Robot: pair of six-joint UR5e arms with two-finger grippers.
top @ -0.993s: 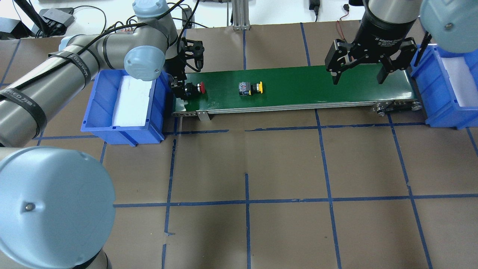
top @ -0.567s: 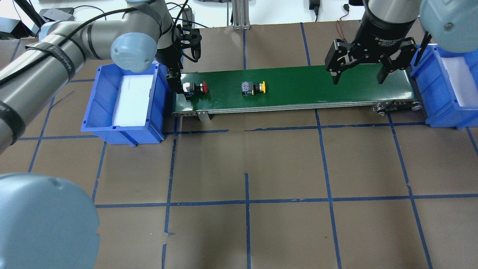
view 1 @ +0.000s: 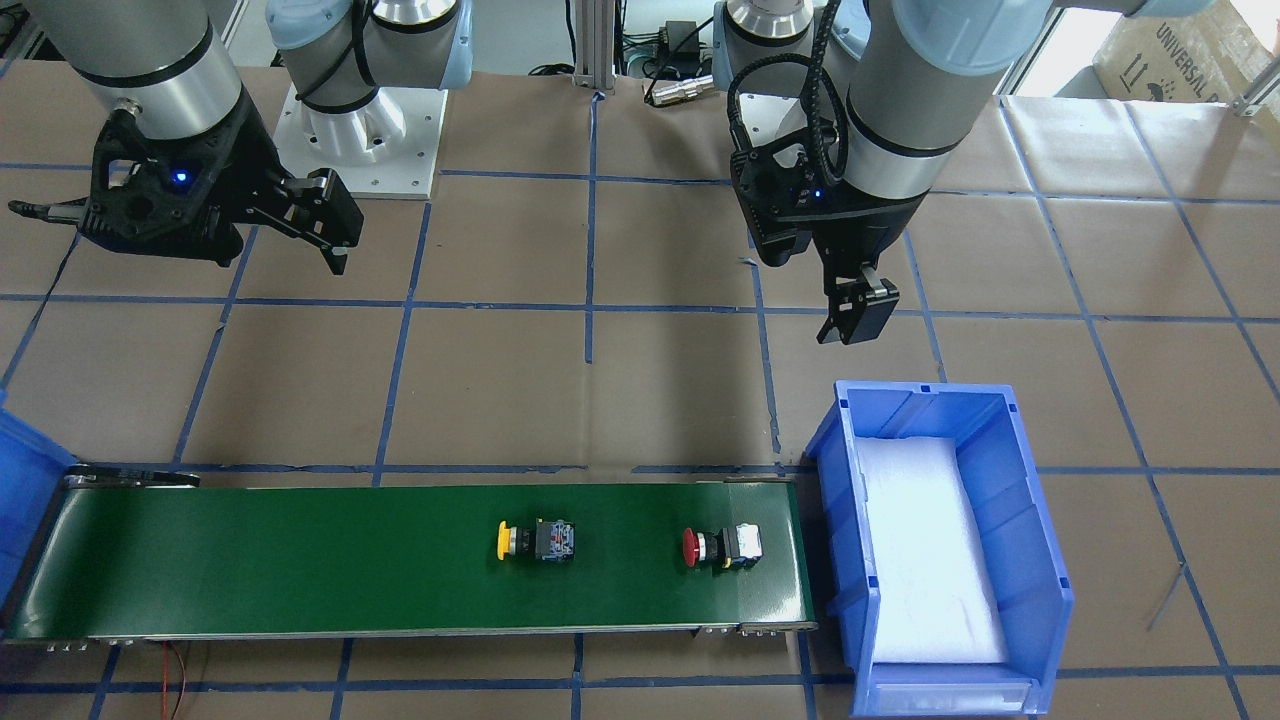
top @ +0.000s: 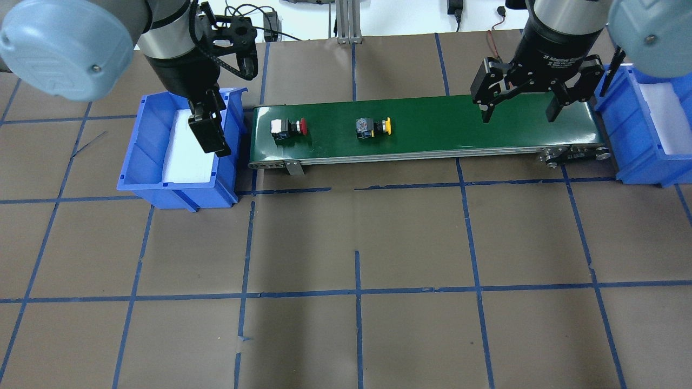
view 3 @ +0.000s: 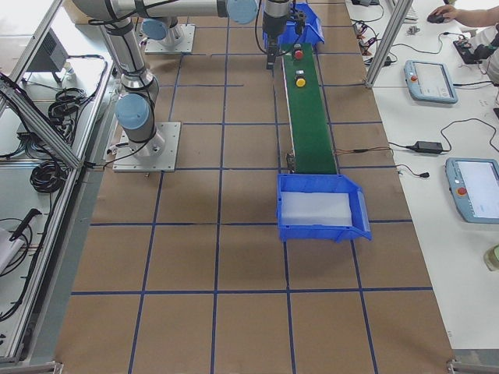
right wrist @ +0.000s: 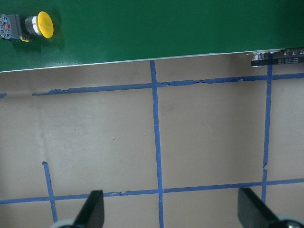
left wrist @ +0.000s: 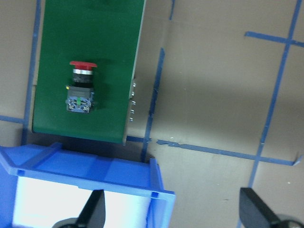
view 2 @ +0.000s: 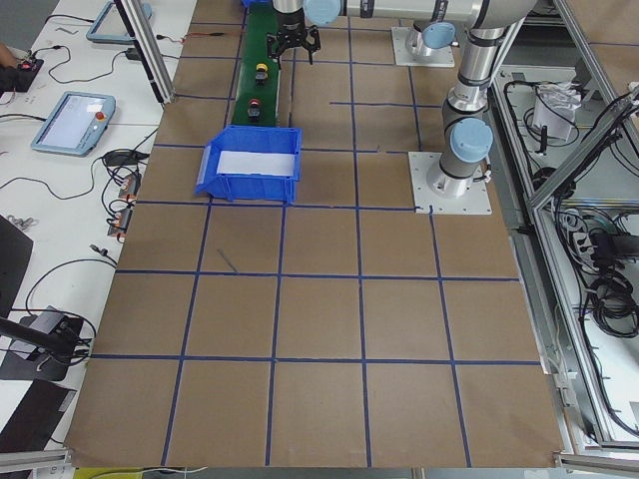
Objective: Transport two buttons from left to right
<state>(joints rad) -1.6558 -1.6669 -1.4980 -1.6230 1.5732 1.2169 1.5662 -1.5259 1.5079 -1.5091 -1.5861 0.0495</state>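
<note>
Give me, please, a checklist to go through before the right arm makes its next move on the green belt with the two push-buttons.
1. The yellow-capped push-button, black-bodied, lies on the green conveyor belt: ok.
2. The red-capped push-button lies on the belt, apart from the yellow one: ok.
3. The right gripper is open and empty over the floor beside the belt: ok.
4. The yellow-capped push-button is under the right gripper: not ok; it lies well short of it.
5. The left gripper is open, off the belt, over the floor by the left blue plastic bin: ok.
6. The right blue plastic bin stands at the belt's right end: ok.
</note>
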